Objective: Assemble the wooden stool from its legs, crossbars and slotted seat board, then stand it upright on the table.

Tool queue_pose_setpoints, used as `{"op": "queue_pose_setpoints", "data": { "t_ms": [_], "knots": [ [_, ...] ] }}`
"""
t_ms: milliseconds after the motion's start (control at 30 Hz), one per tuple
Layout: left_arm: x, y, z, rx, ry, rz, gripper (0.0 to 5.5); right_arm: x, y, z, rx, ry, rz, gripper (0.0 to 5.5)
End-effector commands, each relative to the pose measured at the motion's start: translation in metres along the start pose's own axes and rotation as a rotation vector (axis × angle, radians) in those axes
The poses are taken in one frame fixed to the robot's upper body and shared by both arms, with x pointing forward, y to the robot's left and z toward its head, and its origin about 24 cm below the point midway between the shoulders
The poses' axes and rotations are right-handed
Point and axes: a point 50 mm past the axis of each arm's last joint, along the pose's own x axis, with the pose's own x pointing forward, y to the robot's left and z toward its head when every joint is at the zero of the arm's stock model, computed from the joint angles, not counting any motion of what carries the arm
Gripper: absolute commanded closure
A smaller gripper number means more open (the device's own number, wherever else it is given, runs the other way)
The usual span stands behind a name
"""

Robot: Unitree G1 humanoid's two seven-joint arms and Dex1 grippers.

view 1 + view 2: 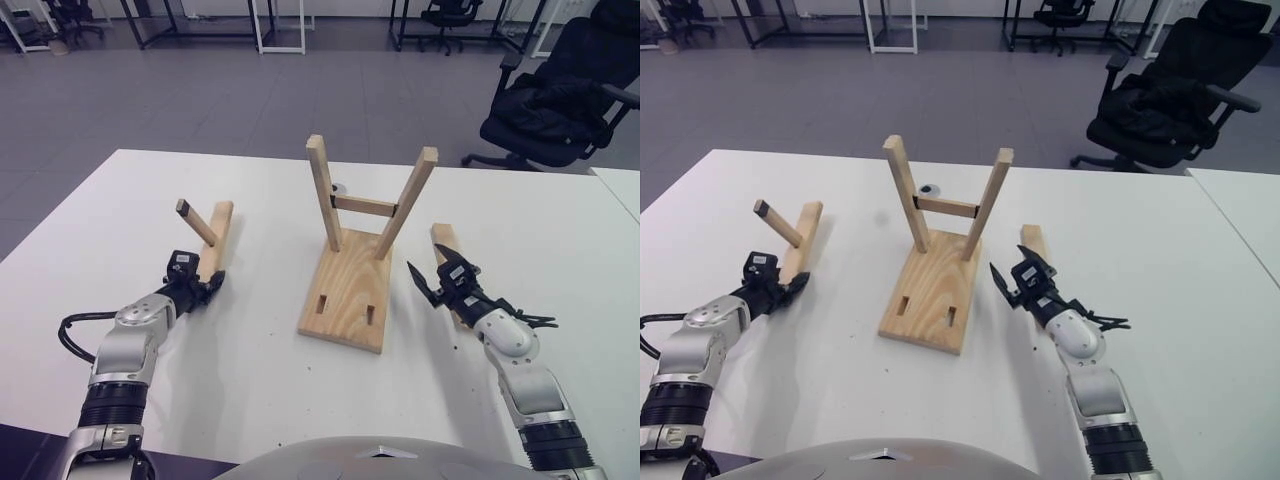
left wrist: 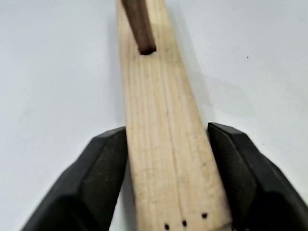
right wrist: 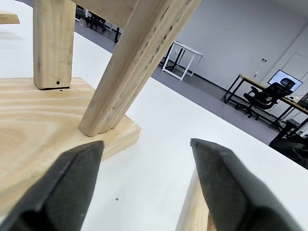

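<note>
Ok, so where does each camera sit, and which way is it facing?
Left eye view: on the head, facing forward and down at the seat board; both arms show.
Right eye view: beside it, sharing that scene.
Left wrist view: looks along the loose leg between the fingers of the left end effector.
Right wrist view: low, facing the mounted legs past the open right end effector.
</note>
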Motion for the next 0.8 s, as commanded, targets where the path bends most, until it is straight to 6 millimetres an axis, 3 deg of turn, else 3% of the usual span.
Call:
{"op": "queue_pose_setpoints", "data": {
  "t_ms": [33, 200, 233, 300, 367, 467, 533, 633, 700, 800],
  "knots": [
    [0.000, 0.001, 0.000, 0.008, -0.009, -0.019, 3.35, 0.002, 0.001, 0.001, -0.012, 0.006, -0.008, 2.15],
    [0.000, 0.003, 0.006, 0.014, -0.036, -0.029, 3.47, 0.005, -0.002, 0.006, 0.005, -0.012, -0.043, 2.15],
    [-0.001, 0.006, 0.011, 0.007, -0.066, -0.021, 3.47, 0.005, -0.010, 0.011, 0.062, -0.033, -0.087, 2.15],
    [-0.011, 0.013, 0.043, -0.049, -0.268, -0.061, 3.47, 0.003, -0.042, 0.027, 0.232, -0.105, -0.220, 2.15],
    [-0.035, 0.022, 0.084, -0.040, -0.467, -0.141, 3.47, 0.003, -0.081, 0.070, 0.385, -0.270, -0.275, 2.15],
    [-0.073, 0.022, 0.137, 0.011, -0.672, -0.259, 3.47, 0.010, -0.102, 0.145, 0.550, -0.501, -0.140, 1.96],
    [-0.093, 0.007, 0.174, 0.093, -0.785, -0.354, 3.47, 0.027, -0.091, 0.195, 0.708, -0.598, 0.040, 1.67],
    [-0.103, -0.029, 0.205, 0.173, -0.861, -0.505, 3.47, 0.052, -0.056, 0.244, 0.891, -0.589, 0.273, 1.44],
    [-0.104, -0.056, 0.208, 0.200, -0.858, -0.616, 3.47, 0.067, -0.029, 0.261, 1.045, -0.528, 0.400, 1.44],
    [-0.099, -0.082, 0.202, 0.256, -0.808, -0.699, 3.47, 0.075, -0.010, 0.267, 1.201, -0.472, 0.473, 1.44]
  ]
}}
